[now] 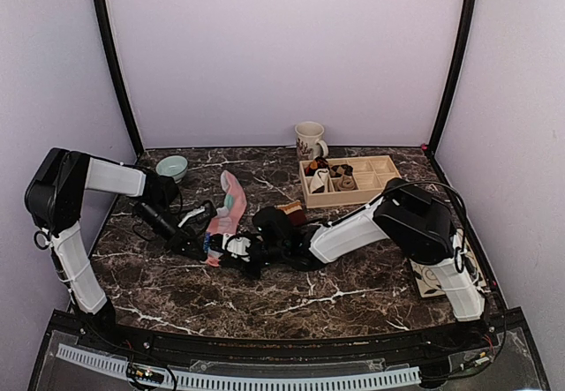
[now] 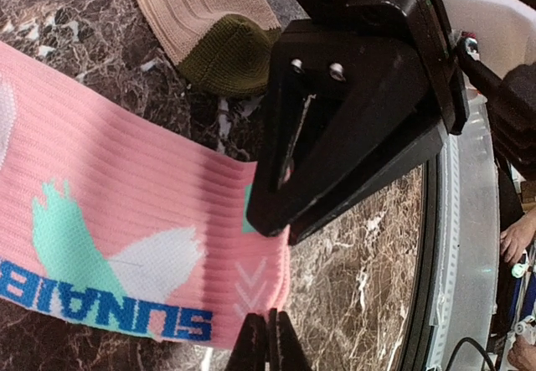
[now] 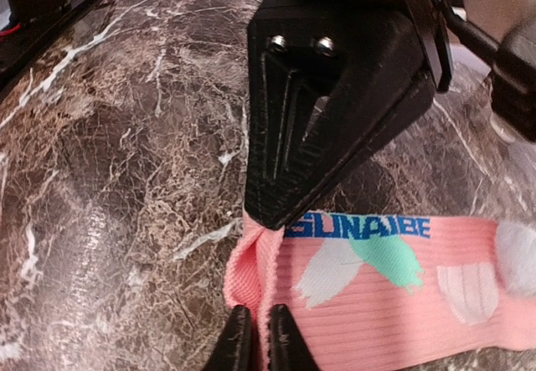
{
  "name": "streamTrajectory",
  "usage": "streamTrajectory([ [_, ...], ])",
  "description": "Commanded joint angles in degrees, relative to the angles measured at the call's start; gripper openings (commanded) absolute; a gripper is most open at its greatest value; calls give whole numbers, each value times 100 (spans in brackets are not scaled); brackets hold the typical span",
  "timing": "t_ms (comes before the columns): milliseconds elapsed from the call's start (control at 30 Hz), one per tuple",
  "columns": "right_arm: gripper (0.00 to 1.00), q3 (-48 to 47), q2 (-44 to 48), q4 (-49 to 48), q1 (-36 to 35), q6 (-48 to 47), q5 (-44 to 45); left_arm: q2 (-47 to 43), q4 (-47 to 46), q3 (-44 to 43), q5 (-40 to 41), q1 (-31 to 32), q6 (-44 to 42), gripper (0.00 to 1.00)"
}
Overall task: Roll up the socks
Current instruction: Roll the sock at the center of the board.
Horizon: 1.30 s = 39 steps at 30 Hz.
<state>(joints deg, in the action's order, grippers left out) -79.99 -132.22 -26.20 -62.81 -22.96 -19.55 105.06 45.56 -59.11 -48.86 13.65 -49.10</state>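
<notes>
The pink sock (image 1: 231,199) is found laid flat on the dark marbled worktop (image 1: 353,294), left of centre, with its length running away from the arms toward the back wall. The fabric is ribbed, and pale green and white patches with blue lettering reading SUNAIBE are noted close to the near end. That end is gripped from both sides. The left gripper (image 2: 268,339) is seen with its jaws pressed together on the end edge, and the right gripper (image 3: 255,334) with its jaws pinching a small raised fold of the same edge. The two grippers are observed tip to tip, just beside one another. The edge is puckered where it is gripped, while the rest of the sock lies smooth. The tan sock (image 2: 201,19), ribbed and with a dark olive end, is recorded on the worktop near the pink sock's right side, not touching it.
</notes>
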Motion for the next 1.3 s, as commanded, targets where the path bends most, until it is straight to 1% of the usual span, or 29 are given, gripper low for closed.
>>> streamTrajectory([
  [0, 0, -108, -146, -51, 14, 178, -30, -10, 65, -130, -84, -37, 56, 4],
  [67, 0, -103, -137, -31, 14, 301, -7, -66, -18, -131, -22, -46, 123, 19],
  [133, 0, -141, -152, 54, 20, 515, 56, -202, -117, -119, 6, -104, 174, 37],
  [167, 0, -164, -161, 106, 30, 621, 73, -303, -179, -94, 34, -134, 207, 46],
  [233, 0, -295, -206, 293, 80, 969, 77, -527, -251, -6, 221, -150, 80, 69],
  [267, 0, -434, -252, 490, 133, 1178, 0, -660, -298, 53, 354, -152, -16, 74],
  [333, 0, -809, -366, 927, 256, 1701, -167, -958, -343, 190, 677, -152, -320, 76],
  [367, 0, -1027, -446, 1162, 323, 2037, -245, -1136, -384, 266, 862, -145, -525, 79],
  [467, 0, -1662, -731, 1733, 673, 3203, -839, -1857, -629, 621, 1262, -137, -1167, 86],
  [533, 0, -1978, -946, 2061, 819, 3608, -1170, -2287, -868, 903, 1391, -133, -1600, 88],
  [633, 0, -2342, -1112, 2464, 906, 3951, -1437, -2717, -1266, 1352, 1402, -109, -1969, 87],
  [767, 0, -2694, -1346, 2924, 981, 4331, -1705, -3078, -2087, 1915, 1520, 262, -2189, 83],
  [867, 0, -2646, -1366, 3033, 998, 4601, -1721, -3133, -2587, 2117, 1754, 766, -2296, 78],
  [933, 0, -2655, -1397, 3125, 1007, 4802, -1783, -3044, -2847, 2070, 1867, 1045, -2249, 74],
  [1033, 0, -2635, -1435, 3168, 1007, 5088, -2014, -2818, -2906, 1852, 2028, 1194, -2349, 69],
  [1167, 0, -2488, -1378, 2970, 1016, 5572, -2191, -2770, -2844, 1889, 2055, 1195, -3194, 61],
  [1267, 0, -2768, -1510, 3289, 1016, 5770, -2245, -2946, -3000, 2263, 2020, 1222, -3845, 58],
])
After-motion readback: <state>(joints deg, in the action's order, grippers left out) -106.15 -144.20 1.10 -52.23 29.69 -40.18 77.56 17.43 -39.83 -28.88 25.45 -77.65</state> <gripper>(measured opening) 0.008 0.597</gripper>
